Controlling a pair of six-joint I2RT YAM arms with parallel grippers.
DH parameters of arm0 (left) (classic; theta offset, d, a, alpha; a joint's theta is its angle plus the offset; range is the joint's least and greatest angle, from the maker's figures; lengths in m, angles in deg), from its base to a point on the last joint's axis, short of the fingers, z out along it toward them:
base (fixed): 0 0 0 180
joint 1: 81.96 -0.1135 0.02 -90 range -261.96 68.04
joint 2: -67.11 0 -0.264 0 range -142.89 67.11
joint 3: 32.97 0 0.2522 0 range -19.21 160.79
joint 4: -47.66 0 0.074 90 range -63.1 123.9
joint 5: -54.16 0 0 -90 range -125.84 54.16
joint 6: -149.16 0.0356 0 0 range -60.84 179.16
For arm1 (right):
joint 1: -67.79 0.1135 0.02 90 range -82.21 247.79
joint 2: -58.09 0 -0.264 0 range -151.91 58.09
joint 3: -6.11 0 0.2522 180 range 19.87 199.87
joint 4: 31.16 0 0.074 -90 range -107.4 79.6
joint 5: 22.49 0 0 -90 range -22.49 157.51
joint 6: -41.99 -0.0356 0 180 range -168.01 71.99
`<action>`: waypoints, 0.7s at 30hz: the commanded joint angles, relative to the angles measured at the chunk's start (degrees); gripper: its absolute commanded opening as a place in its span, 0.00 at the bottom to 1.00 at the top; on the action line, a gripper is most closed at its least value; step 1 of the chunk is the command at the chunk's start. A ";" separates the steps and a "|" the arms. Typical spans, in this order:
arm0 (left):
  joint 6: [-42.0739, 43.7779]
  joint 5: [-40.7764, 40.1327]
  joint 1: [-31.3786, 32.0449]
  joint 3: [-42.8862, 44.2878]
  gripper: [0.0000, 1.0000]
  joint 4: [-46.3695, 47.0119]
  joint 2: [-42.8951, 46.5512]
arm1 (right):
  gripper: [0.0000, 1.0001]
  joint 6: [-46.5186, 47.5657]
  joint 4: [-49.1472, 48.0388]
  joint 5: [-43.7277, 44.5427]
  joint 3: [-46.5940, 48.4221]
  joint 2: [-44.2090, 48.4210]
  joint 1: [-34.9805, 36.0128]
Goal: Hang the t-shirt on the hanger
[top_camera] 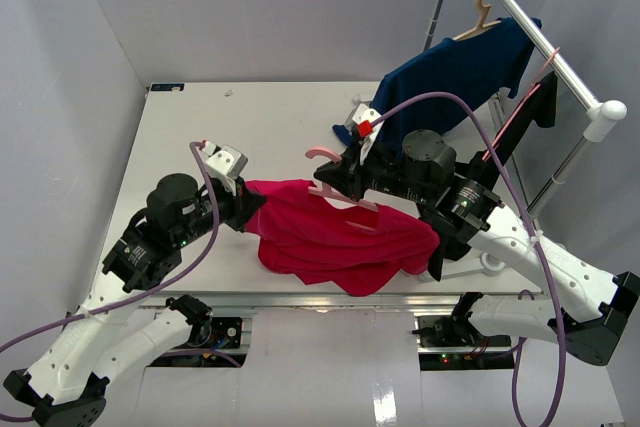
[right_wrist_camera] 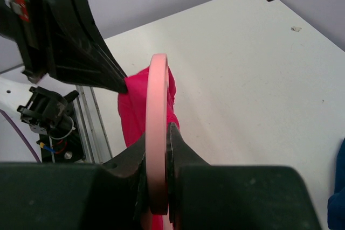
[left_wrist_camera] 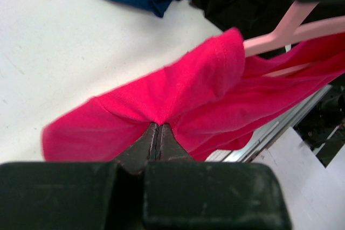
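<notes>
Centre of the top view: the left gripper (top_camera: 250, 205) has its jaws pressed together on a pinch of the t-shirt (top_camera: 335, 237), cloth bunching at the fingertips (left_wrist_camera: 158, 130) in the left wrist view. The crimson shirt hangs spread between the two arms, sagging over the near edge of the table (top_camera: 200, 137). Just right of centre, the right gripper (top_camera: 345, 179) is clamped on the hanger (top_camera: 340, 195), the pale-pink plastic wedged between its fingers (right_wrist_camera: 175, 144) in the right wrist view. One hanger arm disappears under the red cloth; the hook pokes out above. Upper right, a navy blue shirt (top_camera: 460, 72) hangs from a beige hanger (top_camera: 487, 7) on the rail (top_camera: 545, 52).
</notes>
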State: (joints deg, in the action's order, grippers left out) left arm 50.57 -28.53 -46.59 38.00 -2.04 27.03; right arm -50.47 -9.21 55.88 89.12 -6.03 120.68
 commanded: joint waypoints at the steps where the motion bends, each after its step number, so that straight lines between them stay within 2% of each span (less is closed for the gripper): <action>1: -0.33 -3.09 0.13 3.58 0.00 -1.04 -0.83 | 0.08 3.34 2.32 -0.35 0.23 -0.15 -0.15; 12: -0.06 -8.69 0.13 2.55 0.00 -1.82 -4.44 | 0.08 4.89 5.83 -5.87 2.05 0.83 -0.15; 14: -0.03 -7.98 0.13 3.08 0.04 -2.07 -5.20 | 0.08 4.83 5.41 -6.43 2.26 1.41 -0.15; 15: 0.00 -7.52 0.13 3.37 0.08 -2.20 -5.56 | 0.08 4.83 4.99 -6.49 2.29 1.75 -0.15; 16: 0.21 -6.86 0.13 3.59 0.19 -2.23 -5.73 | 0.08 4.83 4.49 -6.08 2.29 2.04 -0.15; 17: 0.68 -4.52 0.13 4.00 0.38 -2.41 -5.82 | 0.08 4.81 4.05 -5.68 2.32 2.44 -0.15; 18: 1.27 -3.41 0.13 4.29 0.46 -2.74 -5.85 | 0.08 4.74 3.67 -4.95 2.62 2.57 -0.15; 21: 2.51 -3.86 0.13 5.97 0.60 -4.73 -4.76 | 0.08 4.48 4.53 -0.97 6.12 1.90 -0.15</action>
State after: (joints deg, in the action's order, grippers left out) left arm 51.43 -33.54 -46.59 40.27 -4.49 20.89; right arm -46.08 -2.40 51.71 89.25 -5.55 120.68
